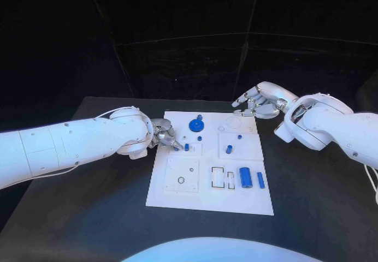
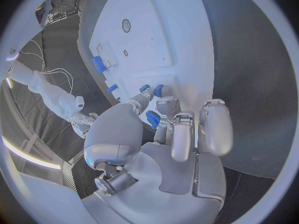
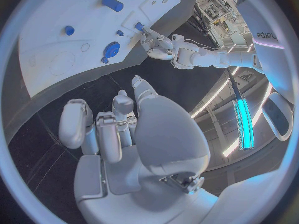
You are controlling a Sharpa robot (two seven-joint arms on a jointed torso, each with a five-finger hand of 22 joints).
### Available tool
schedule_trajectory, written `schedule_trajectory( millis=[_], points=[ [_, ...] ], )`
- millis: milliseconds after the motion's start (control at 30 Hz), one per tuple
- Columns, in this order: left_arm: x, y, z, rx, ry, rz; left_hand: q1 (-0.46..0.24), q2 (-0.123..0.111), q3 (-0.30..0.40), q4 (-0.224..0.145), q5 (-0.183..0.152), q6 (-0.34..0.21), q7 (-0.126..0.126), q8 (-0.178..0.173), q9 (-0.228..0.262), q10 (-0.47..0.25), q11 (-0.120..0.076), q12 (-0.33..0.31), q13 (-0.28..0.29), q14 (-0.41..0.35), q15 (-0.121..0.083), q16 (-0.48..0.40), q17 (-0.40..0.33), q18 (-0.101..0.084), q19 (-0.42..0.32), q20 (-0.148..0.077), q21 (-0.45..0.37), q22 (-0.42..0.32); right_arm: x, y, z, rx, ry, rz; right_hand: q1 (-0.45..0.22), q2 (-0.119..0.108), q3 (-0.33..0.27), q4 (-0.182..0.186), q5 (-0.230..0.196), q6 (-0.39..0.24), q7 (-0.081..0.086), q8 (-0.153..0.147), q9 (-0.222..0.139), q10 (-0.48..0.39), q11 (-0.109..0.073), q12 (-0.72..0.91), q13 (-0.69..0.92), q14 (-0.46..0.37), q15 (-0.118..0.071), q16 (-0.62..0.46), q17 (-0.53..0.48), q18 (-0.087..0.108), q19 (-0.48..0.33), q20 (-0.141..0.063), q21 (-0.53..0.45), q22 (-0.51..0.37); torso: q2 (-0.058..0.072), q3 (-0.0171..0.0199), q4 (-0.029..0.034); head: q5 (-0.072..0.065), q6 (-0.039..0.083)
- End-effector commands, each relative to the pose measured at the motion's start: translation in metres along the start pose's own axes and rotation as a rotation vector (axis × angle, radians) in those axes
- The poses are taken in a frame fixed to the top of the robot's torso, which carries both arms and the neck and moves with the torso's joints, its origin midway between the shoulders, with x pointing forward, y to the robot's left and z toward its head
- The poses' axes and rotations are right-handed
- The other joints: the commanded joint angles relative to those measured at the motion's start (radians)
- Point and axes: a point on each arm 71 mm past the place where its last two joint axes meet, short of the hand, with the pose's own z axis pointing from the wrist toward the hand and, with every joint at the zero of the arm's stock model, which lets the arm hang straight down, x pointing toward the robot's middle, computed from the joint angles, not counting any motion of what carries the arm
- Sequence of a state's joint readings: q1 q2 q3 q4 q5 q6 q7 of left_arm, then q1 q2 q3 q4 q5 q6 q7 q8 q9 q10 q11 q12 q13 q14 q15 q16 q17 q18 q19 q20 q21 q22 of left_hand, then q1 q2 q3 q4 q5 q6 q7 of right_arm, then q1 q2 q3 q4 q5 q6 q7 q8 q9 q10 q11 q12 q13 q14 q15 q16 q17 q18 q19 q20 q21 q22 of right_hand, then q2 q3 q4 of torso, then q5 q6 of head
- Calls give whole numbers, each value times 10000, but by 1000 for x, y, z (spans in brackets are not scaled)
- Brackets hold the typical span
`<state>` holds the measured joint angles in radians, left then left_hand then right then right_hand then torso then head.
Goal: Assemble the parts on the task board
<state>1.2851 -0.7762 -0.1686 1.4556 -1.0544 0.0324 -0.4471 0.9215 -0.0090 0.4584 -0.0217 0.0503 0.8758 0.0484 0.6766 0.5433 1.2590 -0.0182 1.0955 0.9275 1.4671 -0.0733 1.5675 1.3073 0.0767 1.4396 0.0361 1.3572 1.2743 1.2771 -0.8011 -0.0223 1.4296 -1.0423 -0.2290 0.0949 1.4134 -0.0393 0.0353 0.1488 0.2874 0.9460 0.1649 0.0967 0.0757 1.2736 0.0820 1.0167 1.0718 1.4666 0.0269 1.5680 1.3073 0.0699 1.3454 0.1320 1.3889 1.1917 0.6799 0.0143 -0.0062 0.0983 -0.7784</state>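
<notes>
Blue parts lie scattered over the white task board (image 1: 206, 188), the landmark for all that follows. Nearest the robot, toward the board's near right corner, a thick blue cylinder (image 1: 246, 176) and a thinner blue pin (image 1: 260, 180) lie flat side by side, their long axes running from near edge to far edge. Farther up the board's middle, two short blue pegs (image 1: 228, 148) stand apart from each other. At the board's left edge, the left hand (image 1: 163, 136) reaches over the board with its fingers (image 2: 167, 106) partly open near a small blue peg (image 1: 187, 147); its axis I cannot tell. Beyond, near the far edge, a round blue gear (image 1: 195, 126) sits flat. Past the board's far right corner, off the board, the right hand (image 1: 258, 101) hovers empty, its fingers (image 3: 74, 119) loosely curled and apart.
</notes>
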Motion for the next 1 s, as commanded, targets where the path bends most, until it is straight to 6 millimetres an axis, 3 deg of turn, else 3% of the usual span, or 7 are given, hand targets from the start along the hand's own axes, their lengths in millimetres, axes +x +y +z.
schedule_trajectory(
  millis=[33,433,667,833,1000],
  points=[
    [1,-1,1,13,232,-36,-134,0,-78,47,-29,54,47,-29,-9,-107,2,-57,-21,1037,-47,32,2635,-93,7,-41,-56,-20,0,1,1,-78,16,27,-53,64,-1,42,-9,1,29,45,-13,-49,11,-40,-14,1042,23,28,2635,114,-61,27,-59,-16,4,3,-7,-10,-9],
    [-1,0,3,-65,204,-142,-225,28,-125,119,-28,68,39,-22,-7,-128,-1,-82,-53,1037,-51,32,2635,-89,-2,-45,-75,-39,0,2,1,-77,33,29,-59,64,-5,49,-12,-2,30,44,-13,-61,12,-62,-33,1042,23,28,2635,124,-91,27,-85,-67,-3,-5,9,-42,-15],
    [-2,2,4,-103,164,-262,-245,172,-84,175,-25,54,21,-27,-7,-130,-15,-77,-49,1037,-58,32,2635,-87,-2,-51,-85,-42,0,2,1,-83,43,29,-63,65,-7,54,-13,-4,31,43,-14,-67,13,-70,-40,1042,23,28,2635,128,-103,27,-96,-87,-3,-14,0,-46,-14],
    [-2,3,4,-105,238,-443,433,510,534,-312,-14,-120,-35,-70,-7,-218,-85,-158,-120,1037,-112,32,2635,-80,-7,-85,-107,-55,0,1,1,-77,46,28,-63,65,-7,54,-13,-4,31,43,-14,-67,13,-70,-40,1042,23,28,2635,128,-103,27,-96,-87,-3,-11,3,-57,-21],
    [-1,2,3,-72,317,-583,857,642,1255,-778,-8,-245,7,-62,19,-298,-53,-270,-218,1037,-105,32,2635,-78,-16,-98,-135,-74,0,1,1,-77,64,30,-63,65,-7,54,-13,-4,31,43,-14,-67,13,-70,-40,1042,23,28,2635,128,-103,27,-96,-87,-1,-10,12,-59,-27]
  ],
)
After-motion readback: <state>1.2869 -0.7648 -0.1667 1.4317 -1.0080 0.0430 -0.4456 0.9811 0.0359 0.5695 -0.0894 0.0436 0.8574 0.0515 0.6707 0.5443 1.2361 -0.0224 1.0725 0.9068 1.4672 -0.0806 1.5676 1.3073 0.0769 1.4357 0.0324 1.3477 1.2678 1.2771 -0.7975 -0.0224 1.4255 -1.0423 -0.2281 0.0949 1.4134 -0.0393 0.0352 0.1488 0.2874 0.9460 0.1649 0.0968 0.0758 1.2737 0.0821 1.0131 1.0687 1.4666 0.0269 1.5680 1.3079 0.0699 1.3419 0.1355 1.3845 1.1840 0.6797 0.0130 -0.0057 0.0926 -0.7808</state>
